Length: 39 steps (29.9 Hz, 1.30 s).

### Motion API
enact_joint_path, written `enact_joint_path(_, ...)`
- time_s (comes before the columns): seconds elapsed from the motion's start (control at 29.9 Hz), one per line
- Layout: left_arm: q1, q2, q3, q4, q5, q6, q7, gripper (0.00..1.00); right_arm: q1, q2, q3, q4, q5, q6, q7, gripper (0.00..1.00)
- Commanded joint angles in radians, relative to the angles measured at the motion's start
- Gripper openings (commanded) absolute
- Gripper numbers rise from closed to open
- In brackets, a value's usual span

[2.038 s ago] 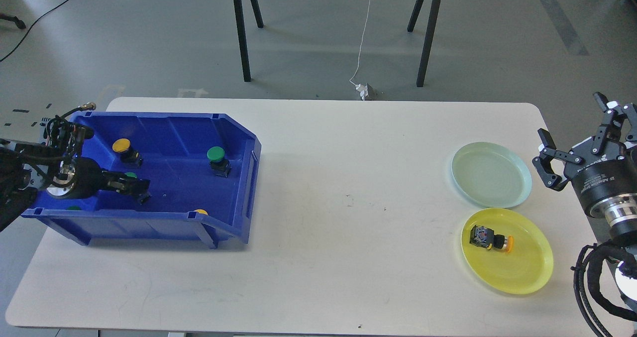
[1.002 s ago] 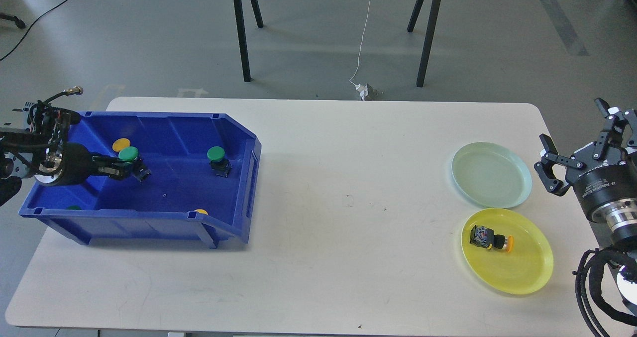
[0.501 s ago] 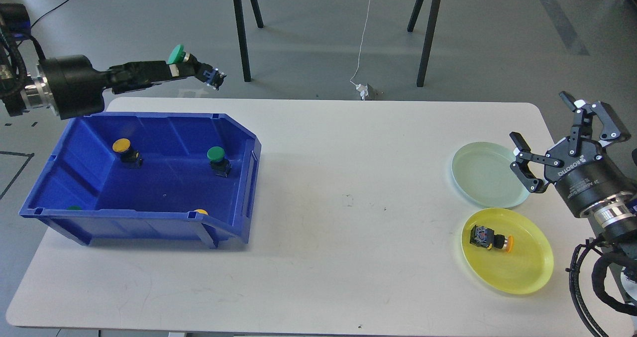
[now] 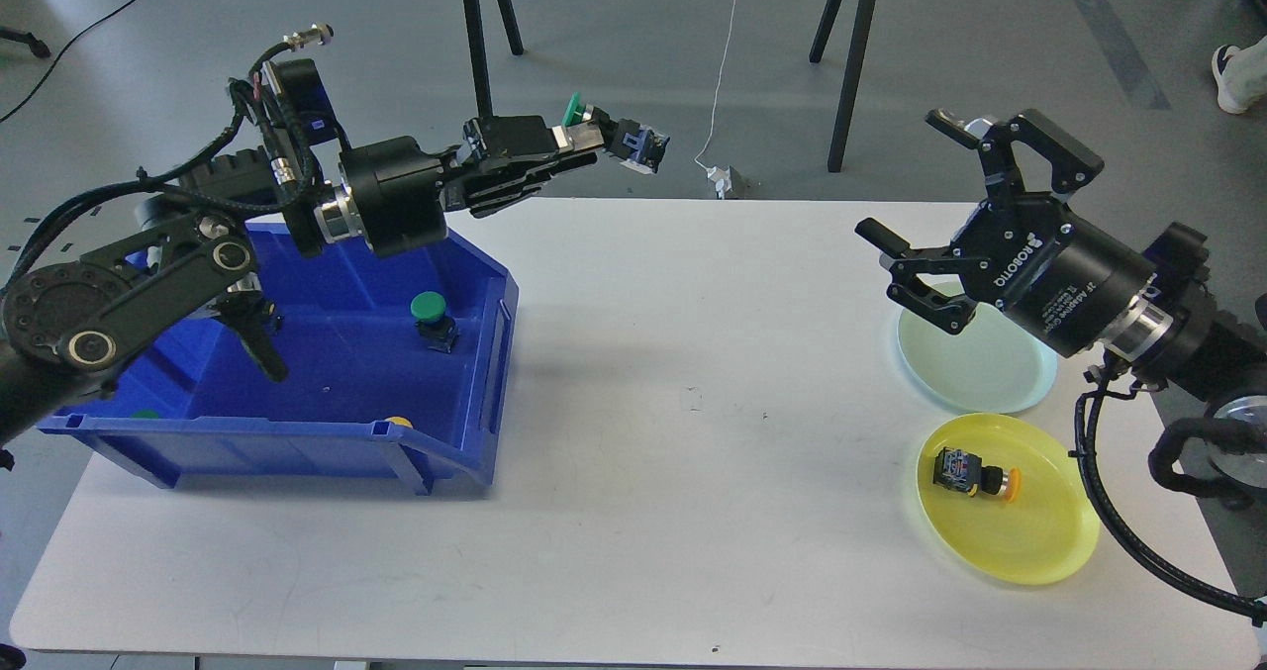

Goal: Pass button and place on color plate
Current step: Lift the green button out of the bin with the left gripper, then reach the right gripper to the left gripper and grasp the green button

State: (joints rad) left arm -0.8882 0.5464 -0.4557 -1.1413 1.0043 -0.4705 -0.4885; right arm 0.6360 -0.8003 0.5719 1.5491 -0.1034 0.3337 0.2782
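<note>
Here the green button (image 4: 594, 128) is up in the air above the far edge of the counter (image 4: 633, 373), pinched in the left claw (image 4: 584, 145), whose fingers are closed on its middle. Its long axis lies nearly level and points toward the robot's right: the green cap sits at the claw end, and the dark body with the blue contact block sticks out free beyond the fingertips. That free end is what the handover turns on, I think, since it faces the right claw (image 4: 925, 215), which hangs spread wide, holding nothing, well apart from the button and lower in the view, over the far side of the pale green plate (image 4: 975, 373). The gap between the two claws is all open counter, so the receiving claw most likely has to come across and close on the projecting body from the side. The button's colour suggests the pale green plate as its destination; the yellow plate (image 4: 1029, 541) beside it already carries a yellow button (image 4: 975, 476) lying on its side. Behind the left arm, the blue bin (image 4: 475, 353) holds another green button (image 4: 433, 319) standing upright
</note>
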Motion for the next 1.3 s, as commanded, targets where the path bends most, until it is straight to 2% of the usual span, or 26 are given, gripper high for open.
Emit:
enact_joint_path(0.0,0.002,-0.019,-0.003,0.003,-0.001,0.013,0.000,0.05,0.080,0.108,-0.081,-0.105,0.005,-0.001,-0.008,0.98)
enact_joint_path(0.2,0.002,-0.025,-0.003,0.003,-0.001,0.029,0.000,0.06,0.105,0.234,-0.112,-0.199,0.102,0.037,-0.042,0.98)
enact_joint_path(0.4,0.002,-0.025,-0.001,0.003,0.000,0.027,0.000,0.06,0.105,0.254,-0.109,-0.208,0.200,0.155,-0.045,0.98)
enact_joint_path(0.7,0.003,-0.025,0.002,0.003,0.002,0.026,0.000,0.06,0.113,0.317,-0.115,-0.265,0.260,0.155,-0.074,0.98)
enact_joint_path(0.87,0.003,-0.025,0.003,0.003,0.002,0.026,0.000,0.06,0.125,0.369,-0.115,-0.296,0.261,0.155,-0.077,0.98)
enact_joint_path(1.27,0.003,-0.025,0.003,0.003,0.002,0.023,0.000,0.06,0.146,0.412,-0.142,-0.320,0.303,0.155,-0.079,0.98)
